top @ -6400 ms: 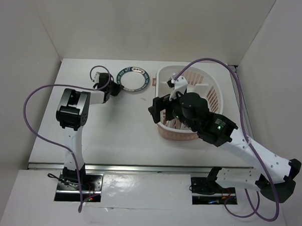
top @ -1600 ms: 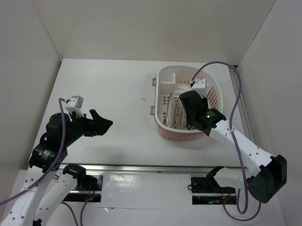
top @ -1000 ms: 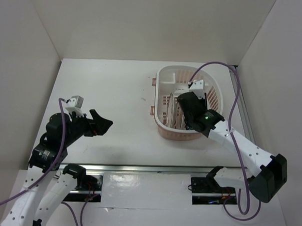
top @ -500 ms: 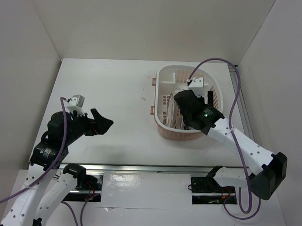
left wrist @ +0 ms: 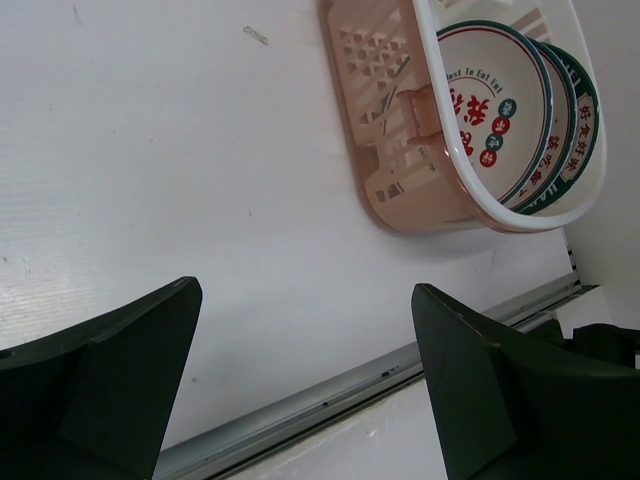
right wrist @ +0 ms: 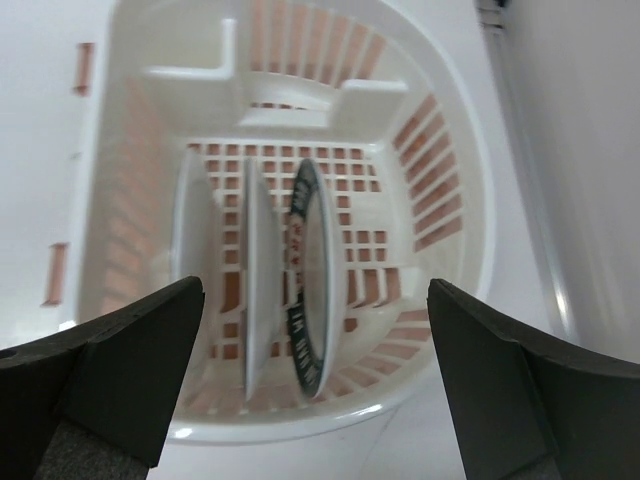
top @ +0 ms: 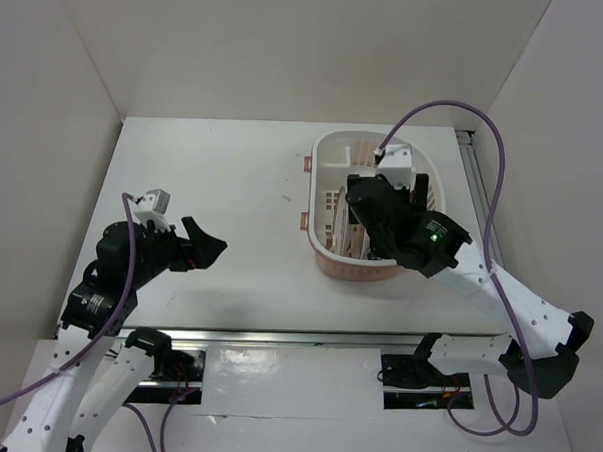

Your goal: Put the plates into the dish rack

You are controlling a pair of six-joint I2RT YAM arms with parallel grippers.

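From above, the dish rack (top: pixel 328 147) sits at the right rear of the white table (top: pixel 224 173). The plates (top: pixel 348 220) stand on edge inside it, in the half nearer the arms. The right arm (top: pixel 433 240) reaches over the rack, and its black wrist covers much of the basket; its fingers cannot be made out from here. The left arm is folded back at the near left. The left gripper (top: pixel 201 238) hangs above bare table, well apart from the rack, with its two dark fingers spread and nothing between them.

In the left wrist view, both fingers (left wrist: pixel 110 370) sit at the bottom corners, wide apart, with only table between them. The rack lies at the upper right, its pink slotted wall facing the camera under a white rim. Three plate faces show over the rim. The red-marked plate (left wrist: pixel 490 100) has a dark rim and stands in front. The teal-ringed plate (left wrist: pixel 578 130) leans behind it. A metal rail (left wrist: pixel 350 385) runs along the table edge below.

In the right wrist view, the right gripper (right wrist: pixel 315 290) looks straight down into the rack. Its fingers (right wrist: pixel 500 385) are spread wide and hold nothing. Three plates stand upright side by side on the grid floor. The rightmost one shows a dark lettered ring.
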